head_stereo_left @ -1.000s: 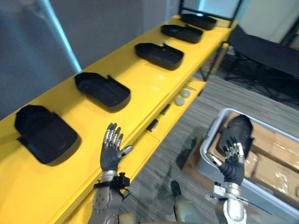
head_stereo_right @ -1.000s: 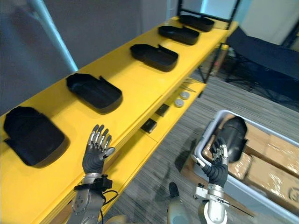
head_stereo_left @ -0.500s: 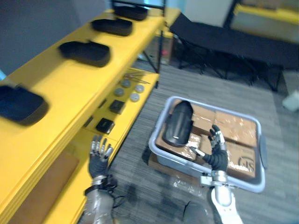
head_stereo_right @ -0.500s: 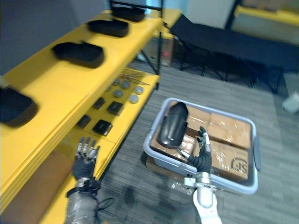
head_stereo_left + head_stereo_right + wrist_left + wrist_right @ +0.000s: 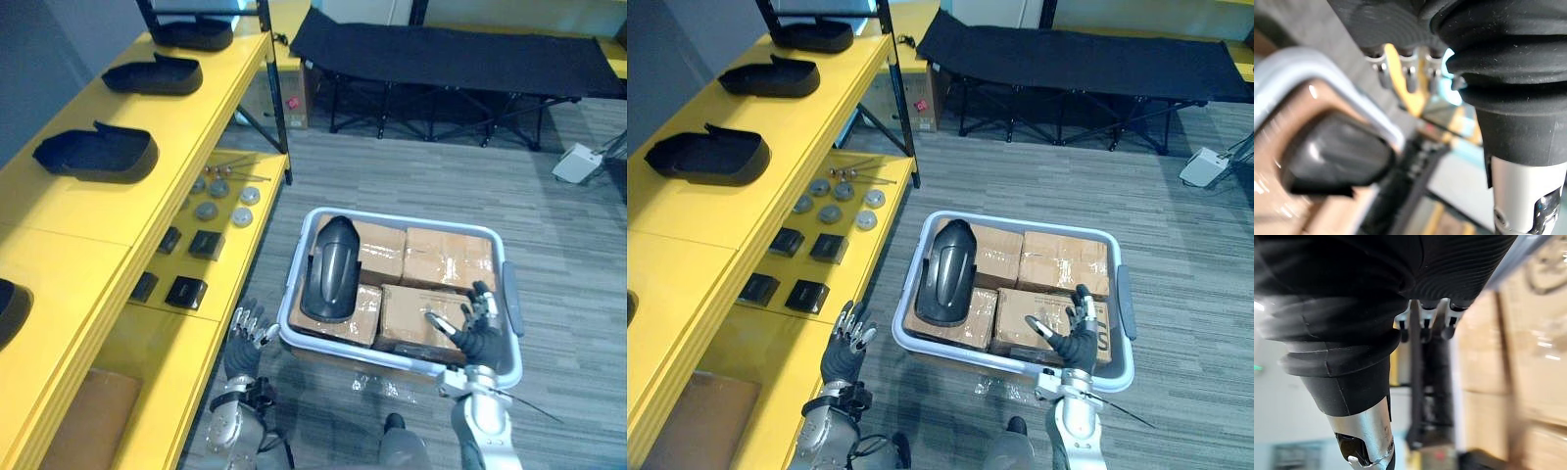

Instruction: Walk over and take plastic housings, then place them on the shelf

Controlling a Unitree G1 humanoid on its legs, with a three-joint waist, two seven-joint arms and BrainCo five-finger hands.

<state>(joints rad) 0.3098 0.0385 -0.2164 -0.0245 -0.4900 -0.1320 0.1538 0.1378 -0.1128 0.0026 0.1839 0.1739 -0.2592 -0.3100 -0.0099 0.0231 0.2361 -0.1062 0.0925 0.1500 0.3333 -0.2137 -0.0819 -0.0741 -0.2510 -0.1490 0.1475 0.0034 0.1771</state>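
Note:
A black plastic housing lies on cardboard boxes in a grey bin on the floor. More black housings rest on the top of the yellow shelf: one nearest, three more behind it to the far end. My left hand is open, held low just left of the bin. At the bin's near right corner my right hand is open too, above a box. Both hands hold nothing. The left wrist view shows the housing close by.
The shelf's lower level carries small black blocks and grey round discs. A black folding cot stands at the back. A white adapter lies on the carpet at the right.
The camera has swung right and down, so the bin now sits in the middle. Both hands stay open and empty; the right one is now over the bin's near right corner.

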